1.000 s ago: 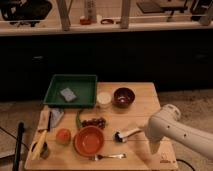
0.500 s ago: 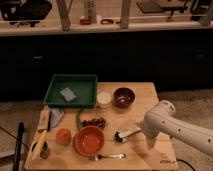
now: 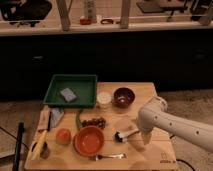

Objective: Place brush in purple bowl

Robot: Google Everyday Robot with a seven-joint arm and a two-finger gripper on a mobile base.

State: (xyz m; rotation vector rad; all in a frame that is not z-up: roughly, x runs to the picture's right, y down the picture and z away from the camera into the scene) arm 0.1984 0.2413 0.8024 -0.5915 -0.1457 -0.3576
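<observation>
Brush (image 3: 126, 134) lies flat on the surface (image 3: 146, 91), handle pointing to 3 o'clock, where the hand (image 3: 145, 139) hangs right by its end, probably lining up a grab. Can't tell if the hand's open or closed. Purple bowl (image 3: 124, 96) waits at the brush's 12 o'clock.

Black-headed brush (image 3: 127, 134) lying flat beside end effector (image 3: 145, 138), purple bowl (image 3: 124, 96) upright beyond

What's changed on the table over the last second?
The arm slid leftward in the camera view, bringing the tool right beside the brush handle's end; nothing grasped yet. Brush, purple bowl and orange bowl stayed put.
</observation>
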